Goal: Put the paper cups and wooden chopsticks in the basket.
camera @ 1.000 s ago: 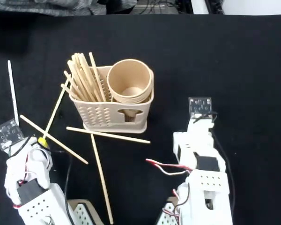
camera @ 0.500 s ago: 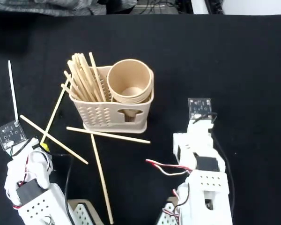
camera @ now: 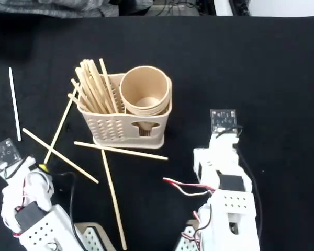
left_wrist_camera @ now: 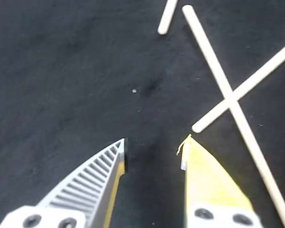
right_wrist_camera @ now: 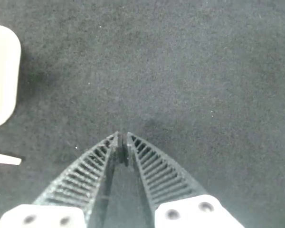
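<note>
left gripper (left_wrist_camera: 155, 141) seen parted, nothing held, beside crossed chopsticks (left_wrist_camera: 230, 97) | right gripper (right_wrist_camera: 122, 138) seen closed, empty

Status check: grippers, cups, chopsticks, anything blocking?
Left gripper open, empty, beside crossed chopsticks. Right gripper shut, empty. Cups in basket; loose chopsticks on table. No obstruction seen.
</note>
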Motion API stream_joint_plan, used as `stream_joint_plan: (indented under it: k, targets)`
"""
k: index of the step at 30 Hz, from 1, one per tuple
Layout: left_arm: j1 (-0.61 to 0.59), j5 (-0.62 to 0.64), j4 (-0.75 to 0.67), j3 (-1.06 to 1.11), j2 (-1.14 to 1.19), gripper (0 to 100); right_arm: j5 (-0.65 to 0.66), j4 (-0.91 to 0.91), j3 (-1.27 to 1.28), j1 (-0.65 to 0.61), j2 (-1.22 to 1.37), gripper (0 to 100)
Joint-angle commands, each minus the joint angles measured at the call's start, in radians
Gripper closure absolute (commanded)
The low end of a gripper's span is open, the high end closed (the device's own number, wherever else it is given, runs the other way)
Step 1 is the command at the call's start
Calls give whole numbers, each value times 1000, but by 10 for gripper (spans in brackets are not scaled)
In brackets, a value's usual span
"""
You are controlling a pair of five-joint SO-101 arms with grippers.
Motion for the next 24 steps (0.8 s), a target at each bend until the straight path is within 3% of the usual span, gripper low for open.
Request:
stream_joint_plan:
  k: [1, 5, 24]
  targets:
    - [-33, -18, 3, 1, -8, 805, -5, -17, -10, -12, -2, 983]
    - [-30, -89, 5, 1, -8, 805, -2, -15, -10, -14, -4, 983]
    - [-31, -92, -3, 1, -9, 805, -2, -11, -13, -14, -4, 983]
